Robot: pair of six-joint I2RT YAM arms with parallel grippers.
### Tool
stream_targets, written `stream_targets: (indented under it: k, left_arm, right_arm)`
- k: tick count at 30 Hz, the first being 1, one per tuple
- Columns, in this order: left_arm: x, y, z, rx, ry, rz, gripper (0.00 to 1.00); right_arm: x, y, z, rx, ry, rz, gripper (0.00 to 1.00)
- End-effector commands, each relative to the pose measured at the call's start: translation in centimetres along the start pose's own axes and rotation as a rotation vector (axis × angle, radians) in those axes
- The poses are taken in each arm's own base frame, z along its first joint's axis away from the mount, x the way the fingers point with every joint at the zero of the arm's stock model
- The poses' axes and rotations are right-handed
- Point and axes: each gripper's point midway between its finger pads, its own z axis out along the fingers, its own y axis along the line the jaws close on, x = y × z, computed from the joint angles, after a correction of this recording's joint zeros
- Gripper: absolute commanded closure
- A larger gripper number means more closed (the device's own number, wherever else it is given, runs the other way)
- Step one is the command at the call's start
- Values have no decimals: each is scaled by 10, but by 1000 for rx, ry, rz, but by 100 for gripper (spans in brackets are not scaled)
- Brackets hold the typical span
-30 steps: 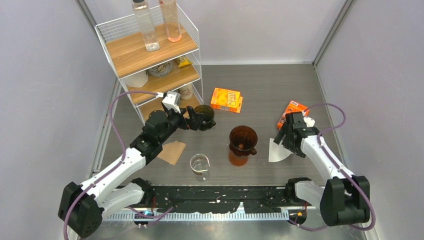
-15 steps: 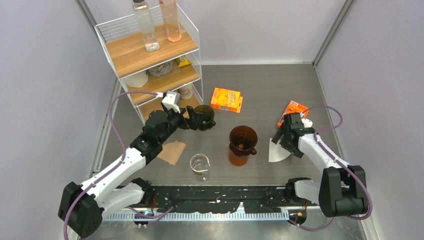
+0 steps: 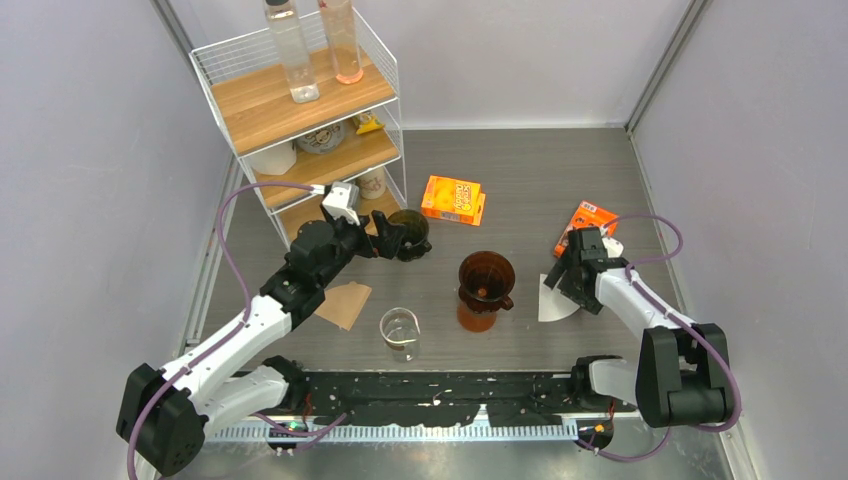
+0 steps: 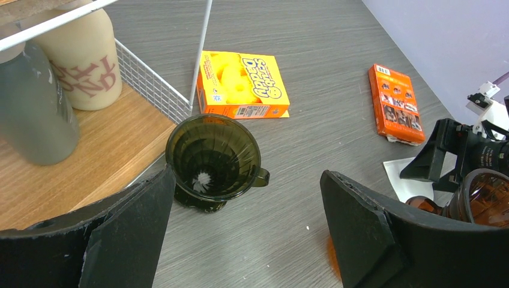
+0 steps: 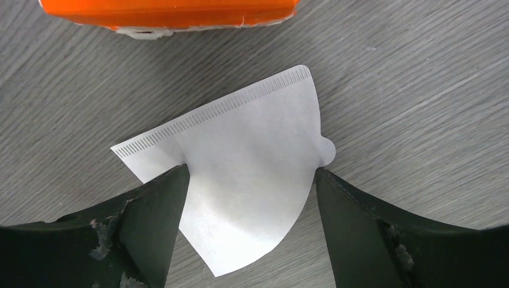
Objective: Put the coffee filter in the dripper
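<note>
A white coffee filter (image 5: 246,162) lies flat on the grey table (image 3: 540,170), right of the amber dripper (image 3: 486,280). My right gripper (image 5: 251,173) hangs low over the filter (image 3: 553,302), open, one finger at each side edge; the left fingertip (image 5: 171,186) overlaps the paper's edge. A second, dark olive dripper (image 4: 213,159) stands beside the shelf. My left gripper (image 4: 247,175) is open and empty just in front of it, shown in the top view as the left gripper (image 3: 400,240) next to the olive dripper (image 3: 411,228).
A wire shelf (image 3: 300,110) with bottles and jars stands at the back left. An orange sponge box (image 3: 453,199) and a smaller orange box (image 3: 585,222) lie on the table. A brown paper filter (image 3: 345,303) and a glass beaker (image 3: 400,330) sit near the front.
My right gripper has shifted slightly toward the white filter and its jaws have narrowed a little around it. The left arm has not moved.
</note>
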Motion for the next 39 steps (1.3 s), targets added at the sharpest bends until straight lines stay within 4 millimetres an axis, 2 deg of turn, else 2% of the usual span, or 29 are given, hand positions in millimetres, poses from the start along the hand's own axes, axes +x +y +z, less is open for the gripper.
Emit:
stream_targets:
  k: [1,10,15,17,27,30,35,39]
  left_arm:
    - [-17,-3,-1,2,-65,0,1]
    - [-15,3,2,-32,-52,8,1]
    - [-15,5,1,-38,-54,9,1]
    - [-15,5,1,-43,-54,9,1]
    - [-15,5,2,-43,-51,7,1]
    - [-14,6,2,-44,-48,7,1]
    - [-15,5,1,-41,-51,7,1]
    - [-16,3,0,-31,-52,7,1]
  right_arm:
    - [8,7,9,-45,26,9,19]
    - [15,7,14,-43,58,8,38]
    - [12,15,14,-88,60,-21,58]
    - [11,17,13,-95,57,-25,63]
    - [10,19,16,-102,57,-41,81]
    - [10,20,16,-109,56,-47,94]
    - [3,26,12,-142,35,-62,95]
    - [-18,39,-6,-206,-36,-91,95]
